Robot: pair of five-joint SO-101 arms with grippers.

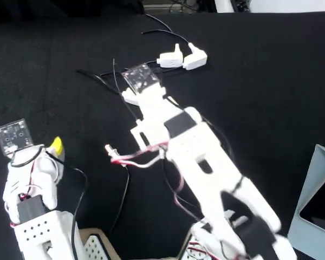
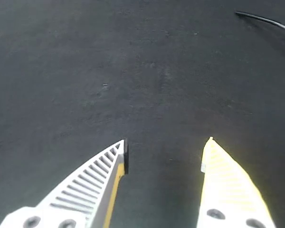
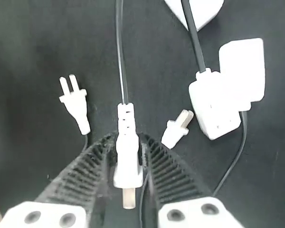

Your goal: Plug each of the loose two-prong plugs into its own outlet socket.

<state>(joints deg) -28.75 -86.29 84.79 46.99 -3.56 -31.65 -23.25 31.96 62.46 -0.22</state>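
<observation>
My right gripper [image 3: 128, 140] is shut on a white two-prong plug [image 3: 128, 161], whose thin black cord [image 3: 119, 47] runs away from the fingers. Two more white plugs lie loose on the black table, one [image 3: 75, 102] on one side of the fingers and one [image 3: 177, 128] on the other. A white outlet socket block [image 3: 228, 95] lies just past them, with another socket [image 3: 194, 9] beyond. From above, the sockets [image 1: 181, 57] lie at the back, just past the right arm's wrist [image 1: 142, 81]. My left gripper [image 2: 166, 142] hangs open over bare table at the front left [image 1: 51, 149].
Black cords [image 1: 103, 81] trail across the table around the sockets and under the right arm. One black cord [image 2: 266, 21] also crosses a corner of the left wrist view. A blue-grey box [image 1: 314, 200] stands at the right edge.
</observation>
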